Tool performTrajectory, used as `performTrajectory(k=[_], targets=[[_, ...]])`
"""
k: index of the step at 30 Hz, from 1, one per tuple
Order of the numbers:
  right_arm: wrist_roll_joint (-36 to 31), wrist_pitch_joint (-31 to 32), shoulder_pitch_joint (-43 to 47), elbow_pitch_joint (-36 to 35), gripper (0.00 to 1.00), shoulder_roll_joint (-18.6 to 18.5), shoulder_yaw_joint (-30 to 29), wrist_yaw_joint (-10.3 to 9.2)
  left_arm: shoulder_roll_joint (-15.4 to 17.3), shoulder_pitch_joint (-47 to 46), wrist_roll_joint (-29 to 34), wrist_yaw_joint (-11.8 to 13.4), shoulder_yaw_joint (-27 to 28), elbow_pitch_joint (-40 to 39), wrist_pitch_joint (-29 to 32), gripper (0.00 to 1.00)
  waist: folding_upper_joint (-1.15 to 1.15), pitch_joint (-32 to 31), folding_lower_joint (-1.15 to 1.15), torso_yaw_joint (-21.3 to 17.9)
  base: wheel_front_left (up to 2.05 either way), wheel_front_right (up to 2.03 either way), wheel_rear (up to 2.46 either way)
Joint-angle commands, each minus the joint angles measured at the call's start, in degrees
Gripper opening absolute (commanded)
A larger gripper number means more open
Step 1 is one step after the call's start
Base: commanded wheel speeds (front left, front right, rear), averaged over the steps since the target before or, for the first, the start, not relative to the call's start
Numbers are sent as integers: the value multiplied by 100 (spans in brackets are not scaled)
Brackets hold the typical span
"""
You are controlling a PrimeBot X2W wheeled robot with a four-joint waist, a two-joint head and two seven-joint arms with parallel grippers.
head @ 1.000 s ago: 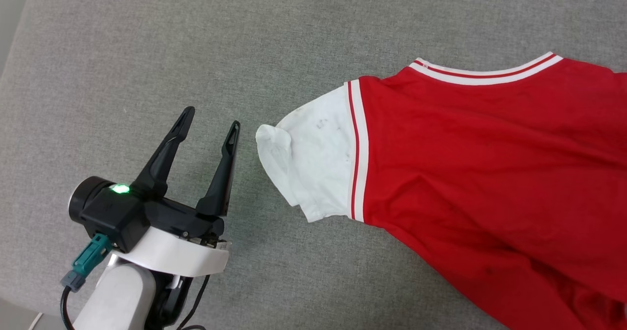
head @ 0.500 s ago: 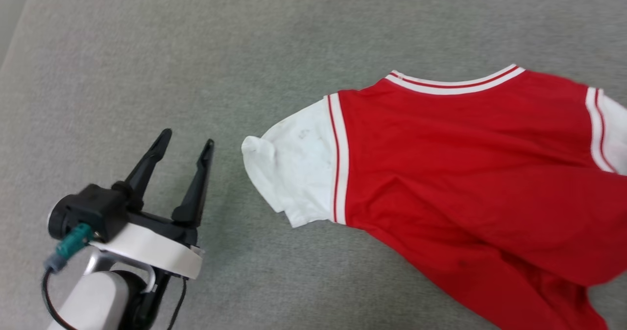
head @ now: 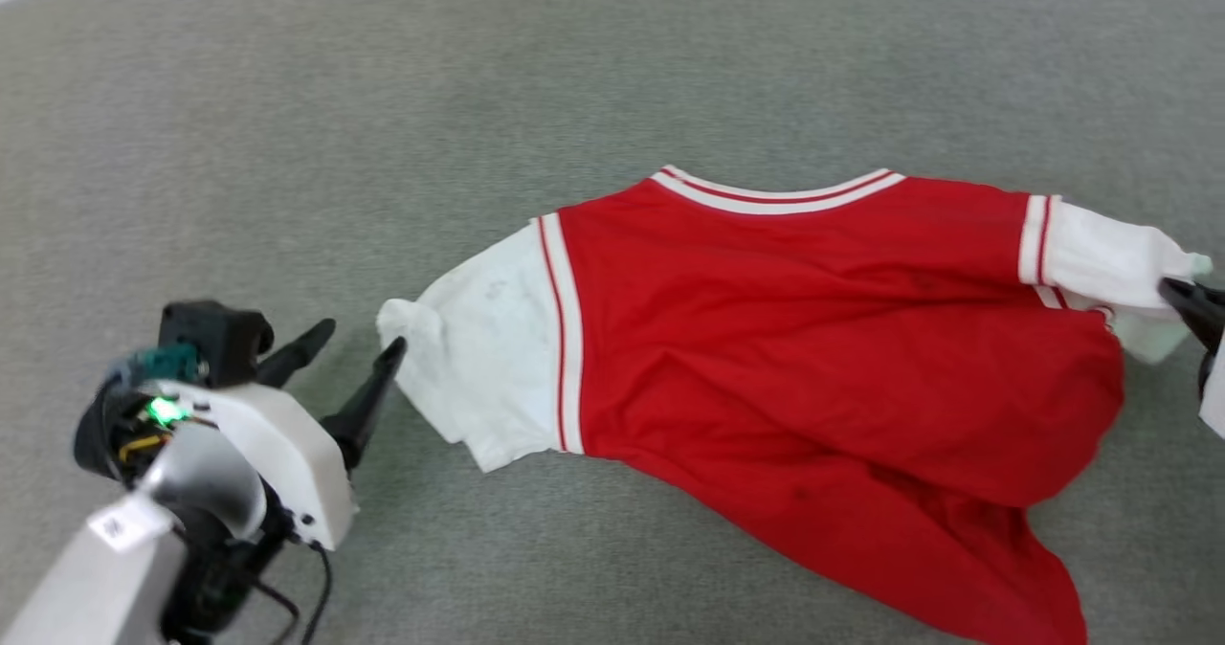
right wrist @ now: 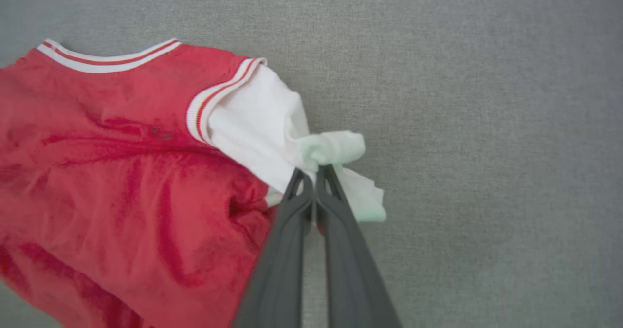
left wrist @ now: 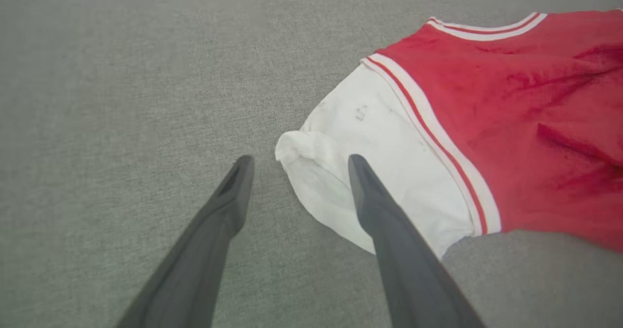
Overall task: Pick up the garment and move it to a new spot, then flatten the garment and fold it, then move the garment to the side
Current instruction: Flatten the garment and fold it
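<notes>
The left fingers [left wrist: 229, 211] stand spread apart, holding nothing, low over the grey fabric surface [head: 287, 100]. The rolled cuff of one white sleeve [left wrist: 370, 133] lies right at their tips. In the left wrist view the cuff's edge sits in the gap between the two tips and one finger crosses in front of the sleeve cloth. I cannot tell whether either tip actually touches it.

The right fingers [right wrist: 292, 230] are pressed together and pinch the bunched end of the other white sleeve [right wrist: 253, 118]. A small wad of white cloth bulges just past their tips, and that sleeve is drawn out in a line towards them.

The garment [head: 813, 339] stretches between the two pairs of fingers, lying across the grey surface. Its striped neckline [head: 775, 193] is on the side away from the fingers. The red body is rumpled, with deep creases running from the pinched sleeve, and its lower part trails off in a crooked fold below the right fingers.
</notes>
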Motion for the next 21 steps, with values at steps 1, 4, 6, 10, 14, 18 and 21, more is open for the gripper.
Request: performTrajectory(k=[1, 4, 6, 10, 14, 18, 21], targets=[[36, 23, 63, -151, 0, 96, 17, -2, 115, -119, -52, 17, -8, 37, 219, 100, 0, 67, 0, -138, 0, 0, 0], [55, 44, 111, -396, 0, 168, 91, -2, 175, -297, -246, 67, -11, 34, 696, 100, 0, 172, 0, -262, 0, 0, 0], [53, 45, 121, -505, 0, 203, 145, -2, 251, -427, -267, 124, -24, 19, 953, 100, 0, 244, 0, -319, 0, 0, 0], [73, -7, 86, -603, 0, 235, 205, -2, 244, -710, -259, 207, -93, 28, 1292, 100, 0, 372, 0, -386, 0, 0, 0], [72, -69, 72, -623, 0, 252, 255, -2, 334, -903, -130, 294, -225, 153, 1609, 100, 0, 480, 0, -416, 0, 0, 0], [97, -123, 48, -588, 0, 242, 306, -2, 367, -1002, -47, 352, -342, 262, 1853, 100, 0, 575, 0, -438, 0, 0, 0], [129, -153, 15, -541, 0, 192, 335, -2, 398, -967, -16, 357, -499, 351, 2087, 100, 0, 631, 0, -442, 0, 0, 0]])
